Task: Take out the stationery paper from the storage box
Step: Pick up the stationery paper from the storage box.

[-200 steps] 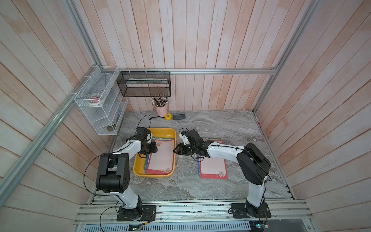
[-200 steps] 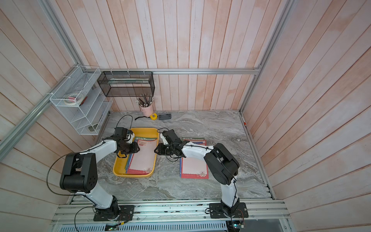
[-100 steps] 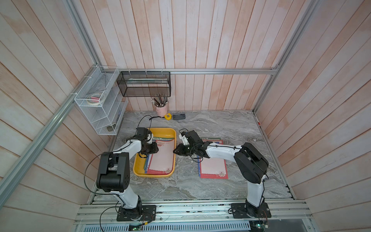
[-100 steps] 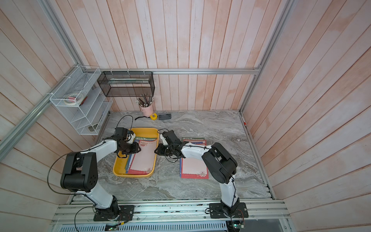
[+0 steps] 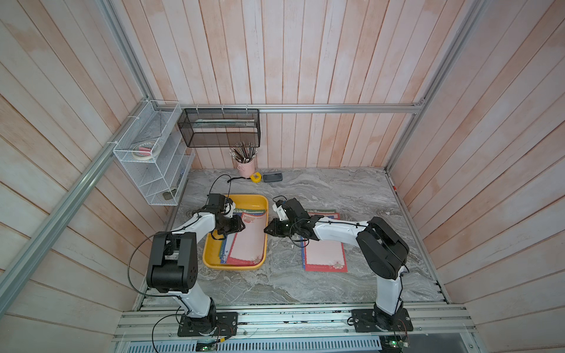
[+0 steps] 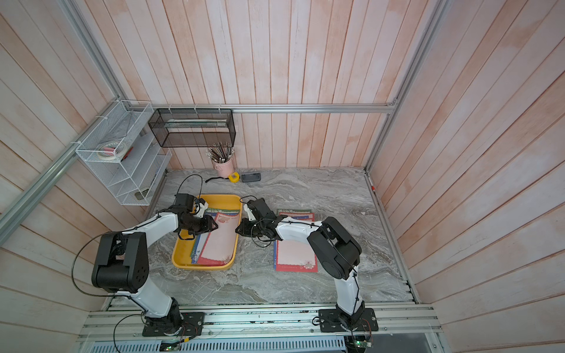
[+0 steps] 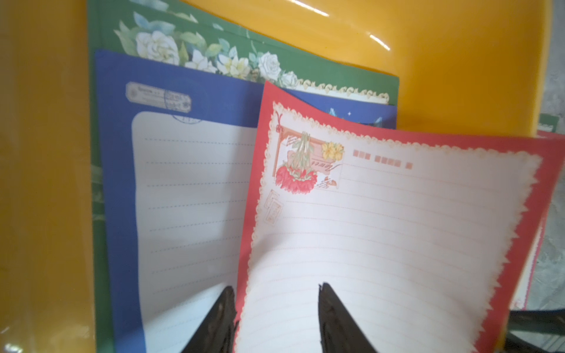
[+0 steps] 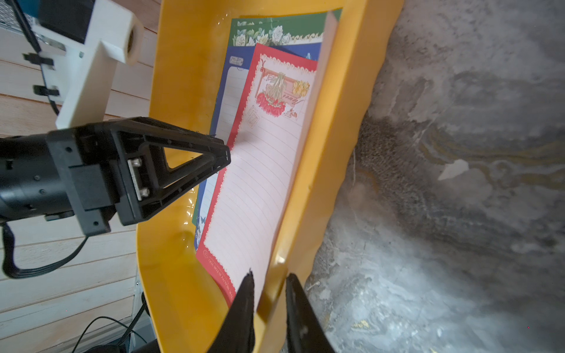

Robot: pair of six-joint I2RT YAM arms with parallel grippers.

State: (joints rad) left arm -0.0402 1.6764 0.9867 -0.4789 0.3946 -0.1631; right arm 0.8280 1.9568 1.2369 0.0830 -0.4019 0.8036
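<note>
The yellow storage box (image 5: 244, 201) (image 6: 220, 201) lies left of centre with stationery paper stacked in it. On top is a red-bordered sheet (image 5: 249, 241) (image 7: 397, 229) over a blue one (image 7: 183, 183) and a green one (image 7: 305, 67). The red sheet's right edge climbs the box wall (image 8: 330, 152). My right gripper (image 5: 265, 230) (image 8: 269, 278) straddles that wall and edge, one finger inside on the paper, one outside, closed against them. My left gripper (image 5: 243, 227) (image 7: 275, 290) is open over the red sheet's left edge, which curls up.
Several bordered sheets (image 5: 325, 253) (image 6: 295, 253) lie on the marble table right of the box, partly under my right arm. At the back stand a pink pencil cup (image 5: 246, 166), a yellow tape measure (image 5: 255, 177) and a dark device (image 5: 272, 177). A white wire rack (image 5: 153, 159) and a black mesh basket (image 5: 218, 128) hang on the walls.
My right gripper's jaws have narrowed onto the box wall and the sheet's edge. Both arms have hardly moved.
</note>
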